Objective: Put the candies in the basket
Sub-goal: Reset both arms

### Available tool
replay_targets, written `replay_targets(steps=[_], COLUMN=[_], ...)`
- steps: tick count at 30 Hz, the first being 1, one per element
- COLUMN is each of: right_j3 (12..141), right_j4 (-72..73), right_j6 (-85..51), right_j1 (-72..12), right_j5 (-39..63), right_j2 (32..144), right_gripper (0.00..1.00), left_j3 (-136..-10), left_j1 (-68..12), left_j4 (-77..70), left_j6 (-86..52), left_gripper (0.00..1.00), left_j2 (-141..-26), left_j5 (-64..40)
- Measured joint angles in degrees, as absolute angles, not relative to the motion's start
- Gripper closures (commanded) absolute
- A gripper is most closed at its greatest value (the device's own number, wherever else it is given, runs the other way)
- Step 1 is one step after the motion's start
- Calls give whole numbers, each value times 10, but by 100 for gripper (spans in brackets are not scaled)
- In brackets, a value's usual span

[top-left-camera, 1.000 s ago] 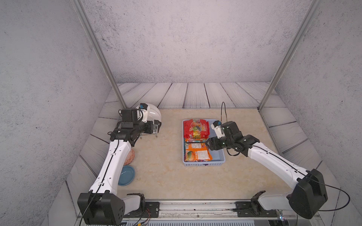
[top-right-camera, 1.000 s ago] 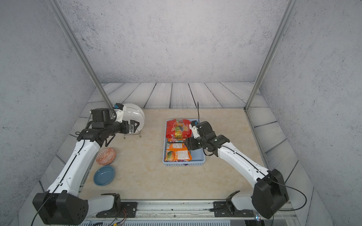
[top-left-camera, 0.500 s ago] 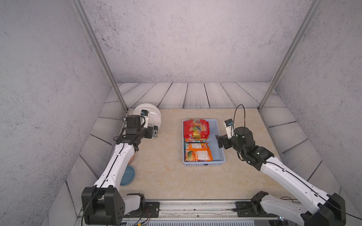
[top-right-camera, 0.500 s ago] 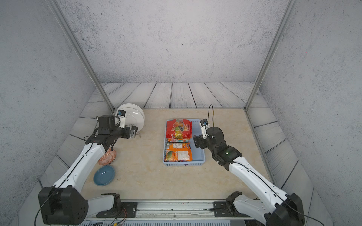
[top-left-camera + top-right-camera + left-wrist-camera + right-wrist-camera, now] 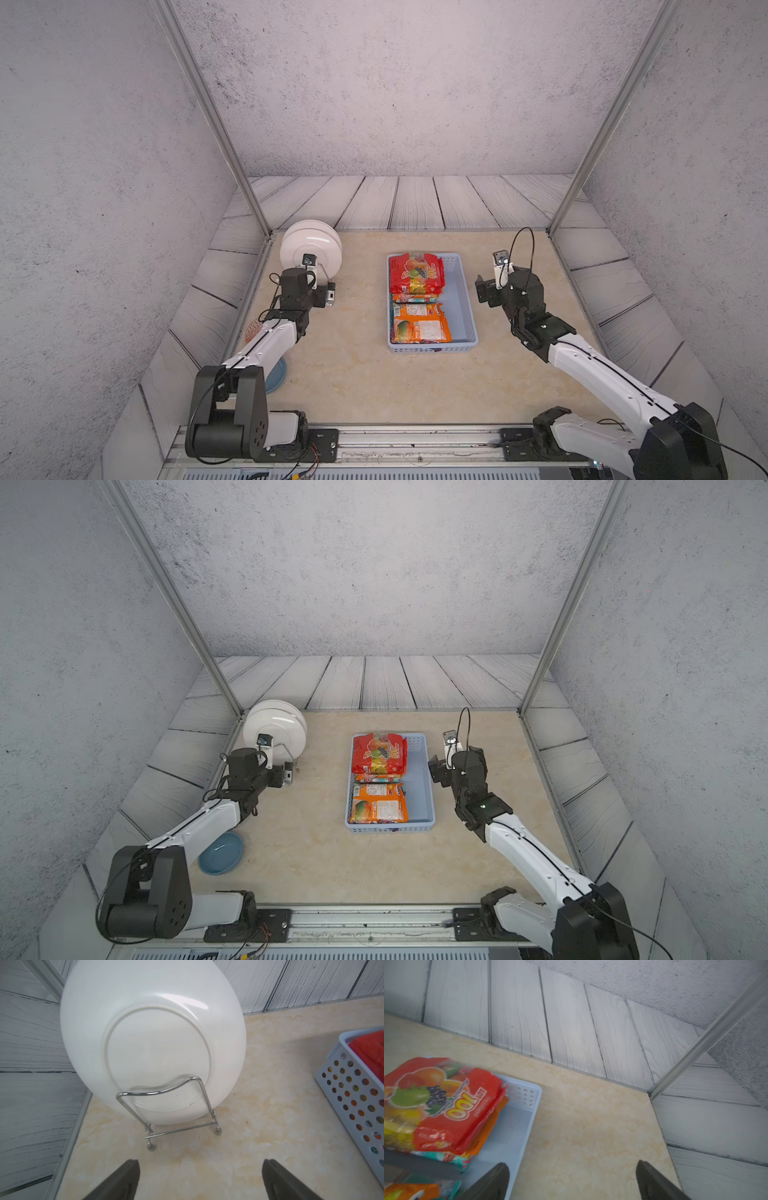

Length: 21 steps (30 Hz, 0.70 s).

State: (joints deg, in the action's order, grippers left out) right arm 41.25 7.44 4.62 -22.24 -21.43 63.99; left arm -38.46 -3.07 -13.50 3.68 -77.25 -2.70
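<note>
Basket: the pale blue basket (image 5: 460,299) is sitting mid-table in both top views (image 5: 417,780), its long sides running away from the robot's base.
Candies: the candies are lying inside the basket, stacked along its left side and leaving its right strip bare.
Red bag: the red bag (image 5: 417,272) is resting on top at the basket's far end, its far edge rising over the rim; the right wrist view (image 5: 446,1105) is showing fruit printed on it.
Orange bag: the orange bag (image 5: 419,327) is lying flat at the basket's near end.
Teal bag: only a sliver of the teal bag (image 5: 415,297) is peeking out between those two.
Left gripper: the left gripper (image 5: 200,1164) is hovering well to the left of the basket, its fingers spread wide with nothing between them.
Right gripper: the right gripper (image 5: 572,1164) is hanging just right of the basket's far half, its fingers parted wide and carrying nothing.
White plates: the white plates (image 5: 153,1043) are standing upright in a wire rack (image 5: 162,1093), left of the basket and past the left gripper.
Blue bowl: the blue bowl (image 5: 221,853) is sitting well to the near left of the basket, partly under the left arm.
</note>
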Motion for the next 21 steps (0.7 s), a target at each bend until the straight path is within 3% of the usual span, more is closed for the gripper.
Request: replay_targets(steps=[8, 21], right_j3=[377, 316], right_j4=[161, 242], right_j6=[44, 15], right_j1=[-184, -144], right_j5=[-260, -302], right_j2=[688, 759], right_gripper=[1, 1], left_j3=[-379, -413], left_j1=[-30, -30], left_j4=[-204, -172], left_j6=[37, 1], left_gripper=[2, 2], left_j2=[-811, -825], left_j5=[-34, -11])
